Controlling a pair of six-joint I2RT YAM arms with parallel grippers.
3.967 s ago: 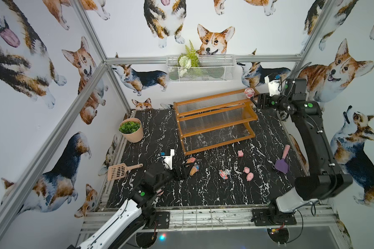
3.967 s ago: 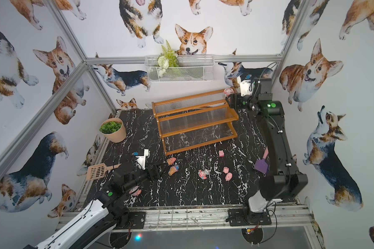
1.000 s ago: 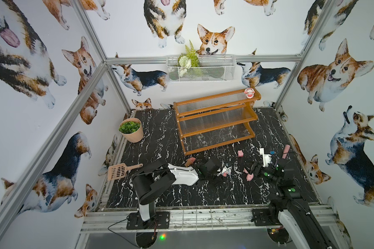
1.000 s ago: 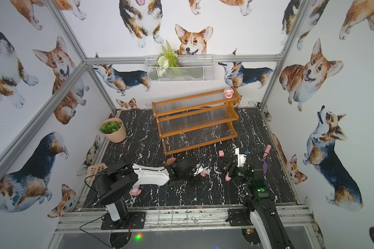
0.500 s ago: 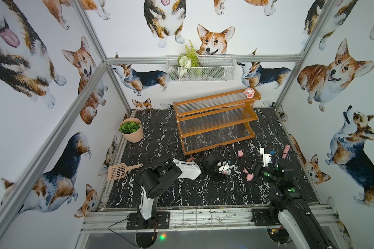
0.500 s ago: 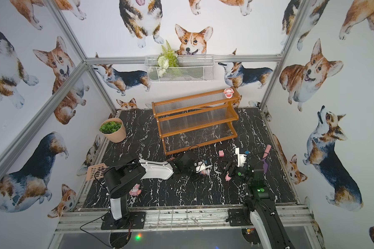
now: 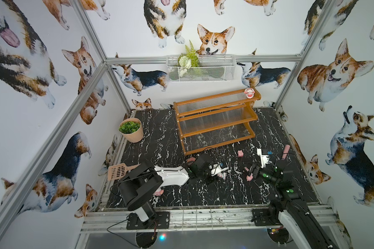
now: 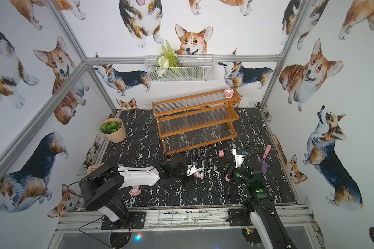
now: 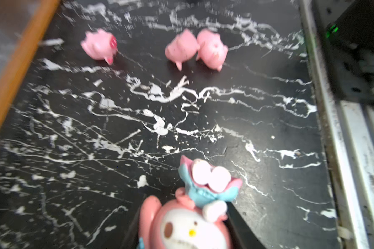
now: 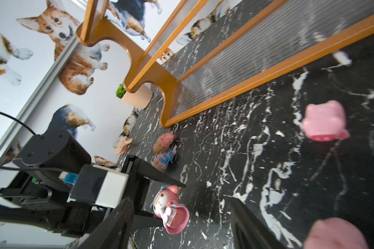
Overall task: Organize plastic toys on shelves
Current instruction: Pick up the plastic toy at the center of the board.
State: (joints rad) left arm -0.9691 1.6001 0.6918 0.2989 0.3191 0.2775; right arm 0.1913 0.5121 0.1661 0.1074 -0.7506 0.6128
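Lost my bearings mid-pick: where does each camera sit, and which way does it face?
Top views: high at the front, looking down on the table, the rack, the left arm and the right arm.
Left wrist: low over the table, facing three pigs and the right arm; the left pincer barely shows, flanking the doll.
Right wrist: low, facing the left arm and rack; the right pincer, open, shows in the foreground.
Shared: both wrist views show the doll inside the left pincer.
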